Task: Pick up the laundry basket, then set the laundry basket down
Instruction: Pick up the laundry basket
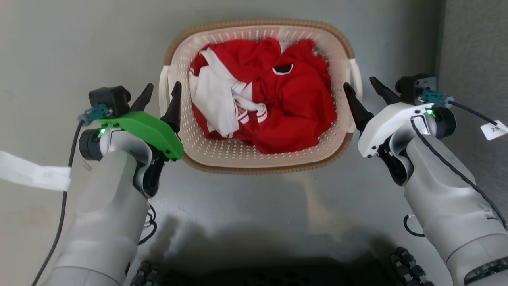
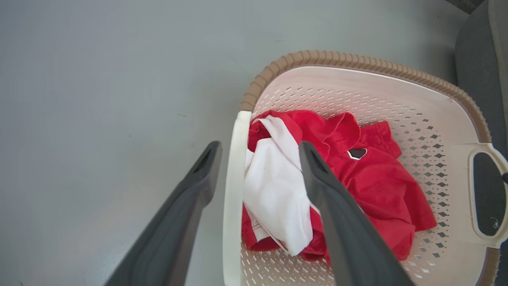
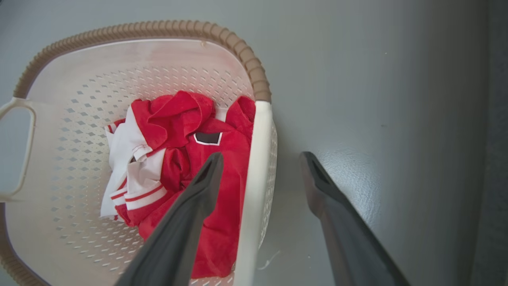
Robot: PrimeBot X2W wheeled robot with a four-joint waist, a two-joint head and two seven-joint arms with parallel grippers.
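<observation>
The basket (image 1: 262,169) sits in the upper centre of the head view on the grey floor (image 1: 254,206), its long axis running across the frame, one white handle at each short end; the left gripper (image 1: 163,85) is at the left handle (image 1: 162,93) and the right gripper (image 1: 358,82) at the right handle (image 1: 357,73), neither arm the nearer. Both grippers are spread open, gripping nothing; each straddles its handle, one finger inside the basket and one outside. In the left wrist view the handle bar (image 2: 234,190) stands between the fingers, closer to the outer one; in the right wrist view the bar (image 3: 254,178) lies roughly midway. The lift likely turns on both closing across these bars together. Inside the basket lie crumpled red and white clothes (image 1: 278,107), well below the rim.
</observation>
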